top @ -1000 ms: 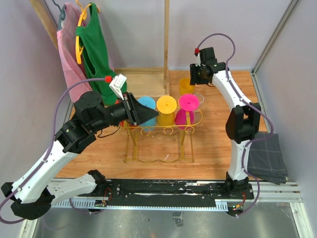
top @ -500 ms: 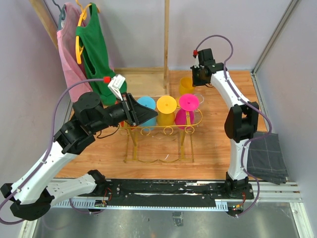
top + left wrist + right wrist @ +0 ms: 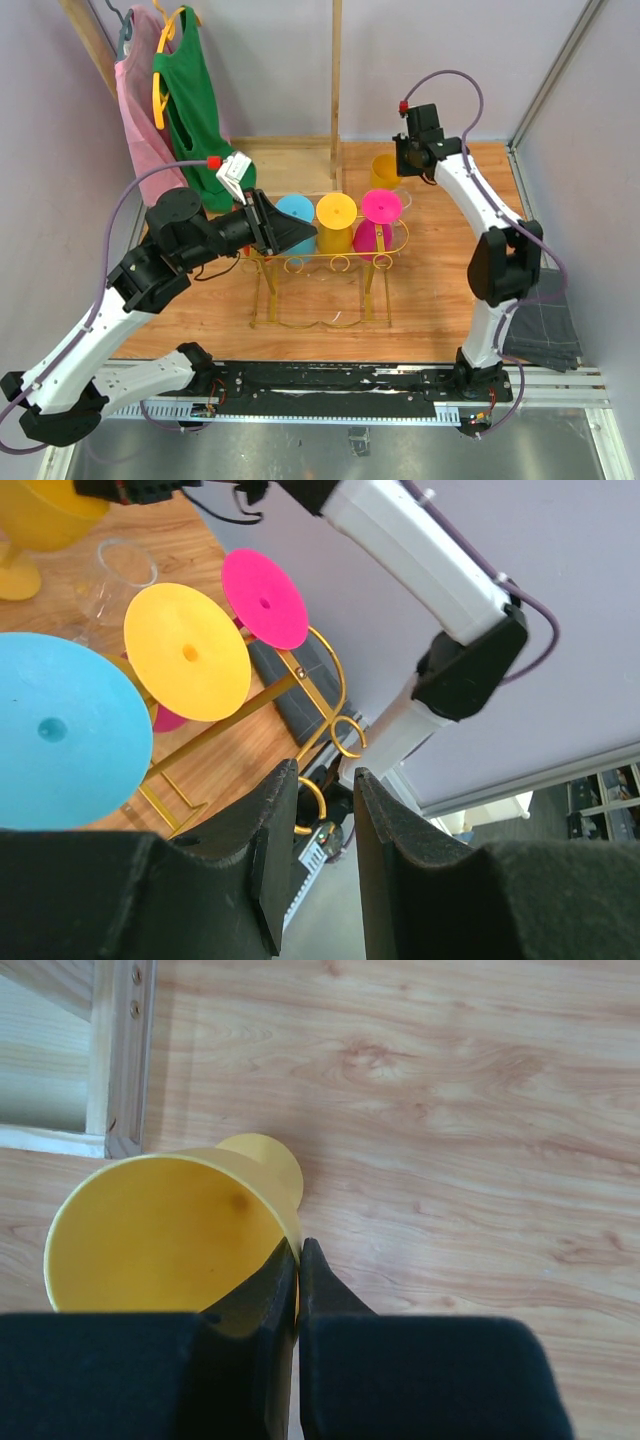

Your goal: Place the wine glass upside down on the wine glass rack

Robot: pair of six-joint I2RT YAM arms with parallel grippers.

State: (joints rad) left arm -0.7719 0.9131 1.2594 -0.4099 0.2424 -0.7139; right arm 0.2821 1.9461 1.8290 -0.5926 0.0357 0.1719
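The gold wire wine glass rack [image 3: 330, 262] stands mid-table with a blue [image 3: 296, 213], a yellow [image 3: 336, 210] and a pink [image 3: 381, 205] wine glass hanging upside down in it. They also show in the left wrist view, blue [image 3: 60, 745], yellow [image 3: 187, 652] and pink [image 3: 264, 598], on the rack [image 3: 320, 680]. A yellow wine glass [image 3: 381, 172] stands upright behind the rack. My right gripper [image 3: 400, 162] is shut on its rim [image 3: 160, 1230], one finger inside the bowl and one outside [image 3: 298, 1245]. My left gripper [image 3: 300, 235] is open and empty beside the blue glass [image 3: 325, 772].
A clear wine glass [image 3: 399, 196] stands next to the yellow one, also seen in the left wrist view [image 3: 115, 580]. Green and pink garments [image 3: 190, 100] hang at the back left. A wooden post [image 3: 336, 90] rises behind the rack. A grey cloth [image 3: 540, 315] lies at the right.
My right wrist has shifted slightly to the right, and the yellow glass in its grip with it. The left arm has barely moved.
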